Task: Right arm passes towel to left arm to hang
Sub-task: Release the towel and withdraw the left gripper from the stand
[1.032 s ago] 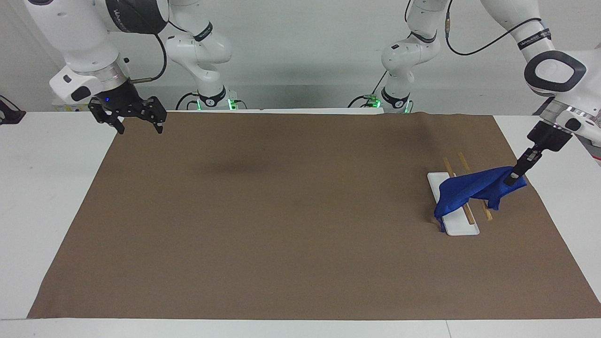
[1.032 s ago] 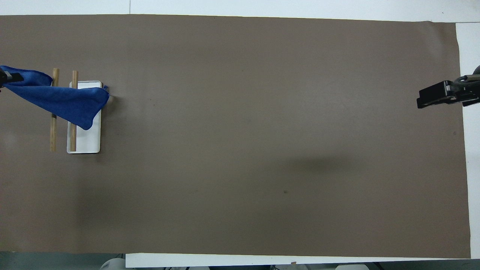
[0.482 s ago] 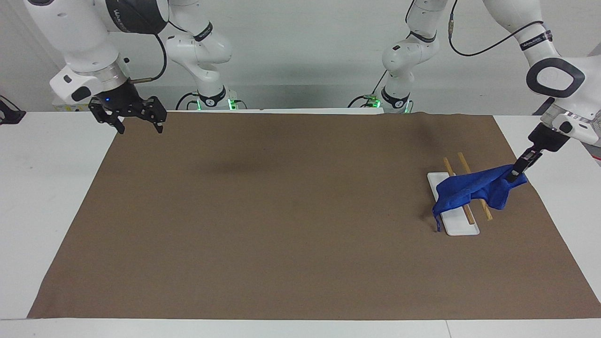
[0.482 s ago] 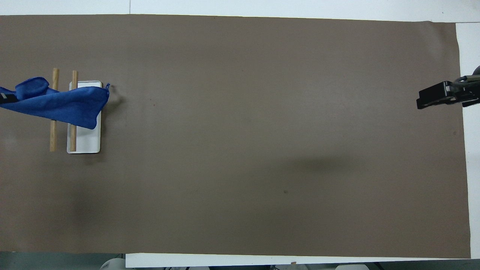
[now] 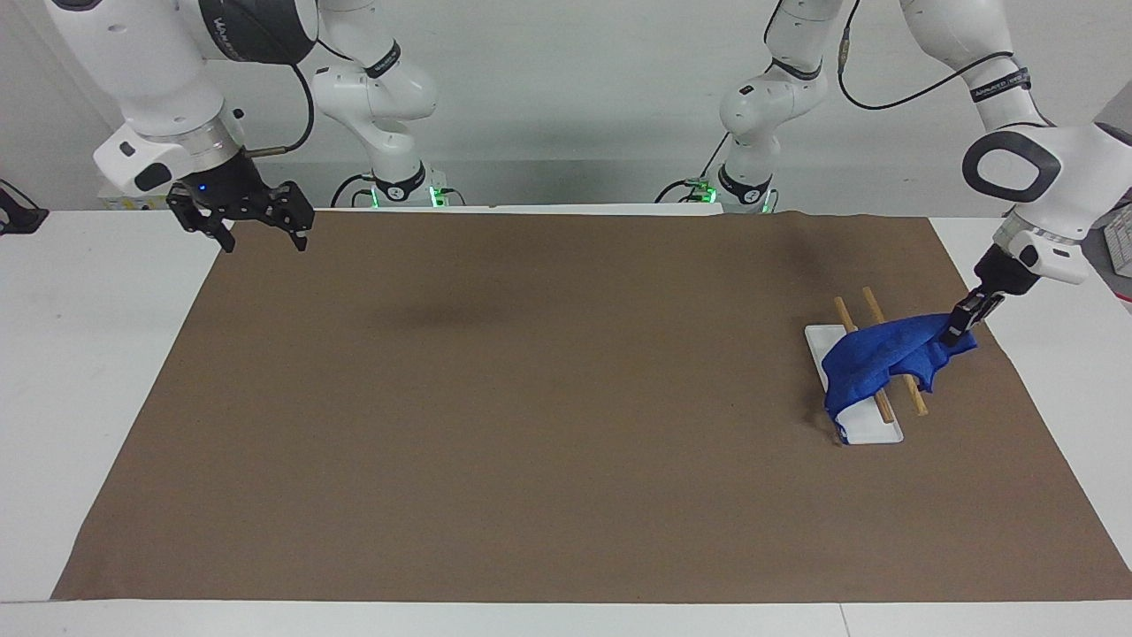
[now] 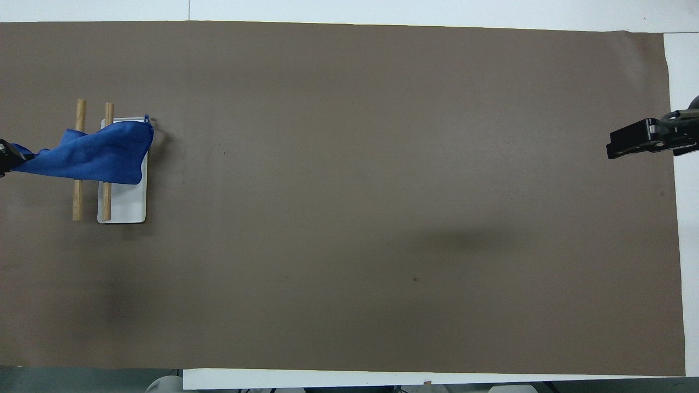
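We see a brown mat [image 5: 531,407] covering most of the white table [image 5: 88,354]. Toward the left arm's end sits a white rectangular base [image 6: 128,204] on the mat, carrying one wooden rod, with a second parallel beside it, partly covered. Two slimmer white arms with green-lit bases [image 5: 389,97] stand at the table's robot-side edge.

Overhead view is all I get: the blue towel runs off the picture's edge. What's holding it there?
Observer: The left gripper, shut on the towel at that end.
Operator: Does the towel lie flat on the sticks?
Observer: No, it drapes over both sticks and hangs down at the edge of the white tray.
Operator: And the black thing at the other edge?
Observer: The right gripper, open, empty, raised over a corner of the mat.
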